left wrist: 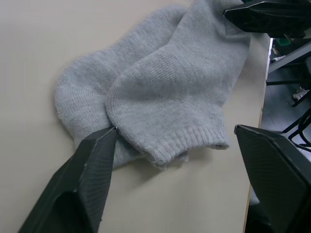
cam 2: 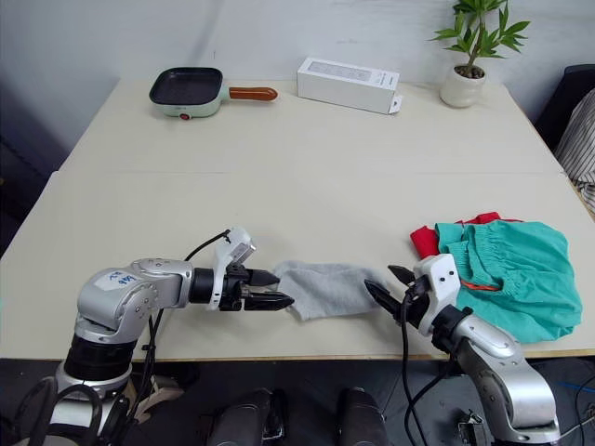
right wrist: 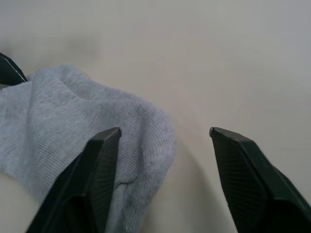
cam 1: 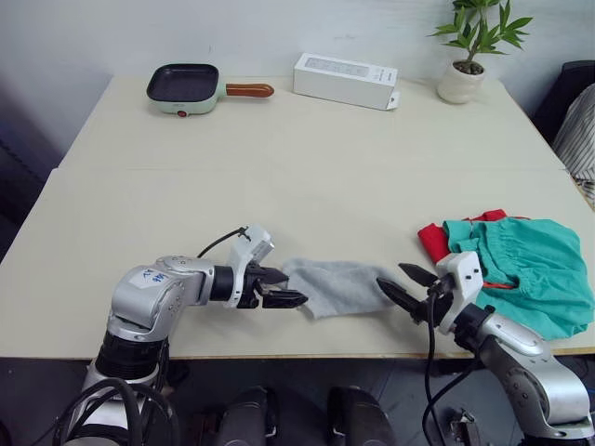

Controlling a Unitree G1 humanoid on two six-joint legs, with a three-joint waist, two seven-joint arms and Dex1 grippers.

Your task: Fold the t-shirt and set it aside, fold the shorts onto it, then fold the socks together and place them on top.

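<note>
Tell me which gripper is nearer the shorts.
Right. The right gripper is open at the socks' end, just beside the shorts; the open left gripper is beyond the socks' far end.

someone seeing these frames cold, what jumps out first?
The grey socks lying one on the other near the table's front edge, with the left gripper and right gripper open at either end of them. Next, the teal shorts heaped over the red t-shirt at the robot's right. At the far edge stand a small pan, a white box and a potted plant.
</note>
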